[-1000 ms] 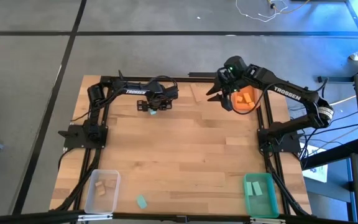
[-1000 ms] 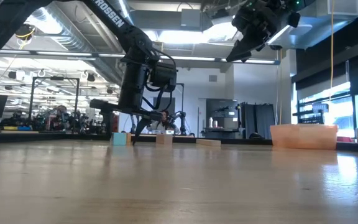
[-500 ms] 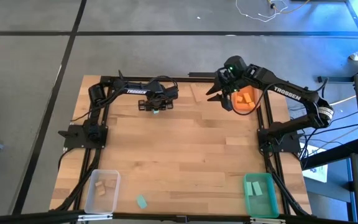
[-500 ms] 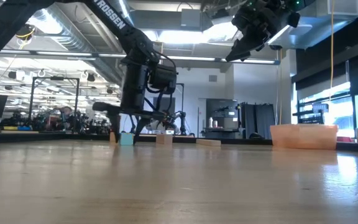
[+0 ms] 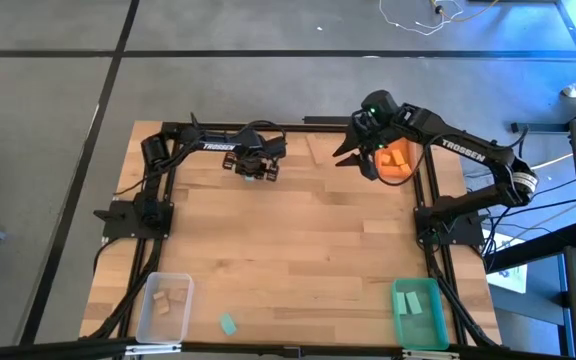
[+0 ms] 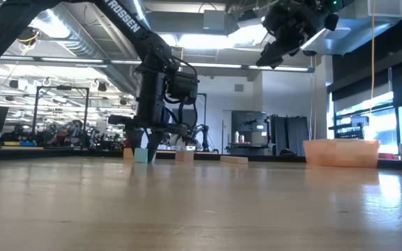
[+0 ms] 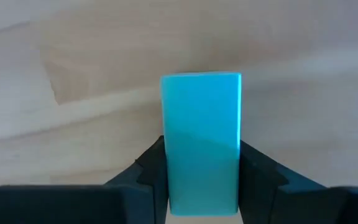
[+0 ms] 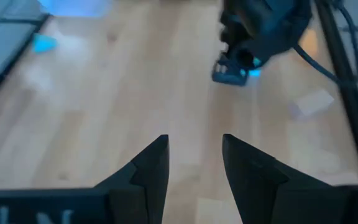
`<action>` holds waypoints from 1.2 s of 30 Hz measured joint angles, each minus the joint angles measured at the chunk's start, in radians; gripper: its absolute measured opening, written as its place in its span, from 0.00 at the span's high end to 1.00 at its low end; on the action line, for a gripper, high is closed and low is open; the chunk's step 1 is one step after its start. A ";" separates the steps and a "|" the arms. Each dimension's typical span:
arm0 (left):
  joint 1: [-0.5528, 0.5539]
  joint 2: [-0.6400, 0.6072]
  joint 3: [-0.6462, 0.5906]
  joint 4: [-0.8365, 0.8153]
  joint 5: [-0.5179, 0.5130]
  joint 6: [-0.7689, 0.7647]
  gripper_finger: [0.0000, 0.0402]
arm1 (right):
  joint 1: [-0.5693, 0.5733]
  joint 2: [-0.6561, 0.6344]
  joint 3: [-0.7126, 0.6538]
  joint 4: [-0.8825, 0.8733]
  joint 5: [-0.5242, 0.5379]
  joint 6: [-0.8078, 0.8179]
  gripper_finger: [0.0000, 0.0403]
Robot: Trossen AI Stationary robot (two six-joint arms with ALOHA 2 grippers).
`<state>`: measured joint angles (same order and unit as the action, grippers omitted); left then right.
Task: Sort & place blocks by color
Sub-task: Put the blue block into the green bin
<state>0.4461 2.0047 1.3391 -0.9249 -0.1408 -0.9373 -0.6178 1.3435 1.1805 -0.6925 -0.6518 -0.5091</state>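
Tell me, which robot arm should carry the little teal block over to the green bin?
The left arm, probably. The left gripper is already down on the table with its fingers on both sides of the small flat teal-green block. The right gripper hangs open and empty, high beside the orange rectangular bin.

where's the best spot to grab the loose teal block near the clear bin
Take the loose teal block across its two long sides, coming straight down from above. It lies flat on the table, apart from the clear bin, so both sides look free for the fingers. Turning the wrist to match its slight tilt would likely help.
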 joint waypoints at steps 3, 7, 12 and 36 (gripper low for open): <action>-0.013 -0.020 0.022 -0.023 0.050 0.112 0.69 | 0.000 -0.035 0.000 -0.023 -0.047 0.005 0.63; -0.034 -0.057 0.072 -0.006 0.077 0.308 0.69 | 0.000 -0.098 0.001 -0.080 -0.044 0.029 0.63; -0.074 -0.085 0.146 -0.004 0.152 0.532 0.69 | 0.010 -0.206 0.001 -0.170 0.127 0.132 0.63; -0.221 -0.104 0.570 0.057 0.488 0.831 0.69 | 0.079 -0.430 -0.007 -0.238 0.180 0.213 0.63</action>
<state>0.2251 1.9003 1.9087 -0.8681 0.3476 -0.1066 -0.5392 0.9130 1.1733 -0.9302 -0.4721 -0.2966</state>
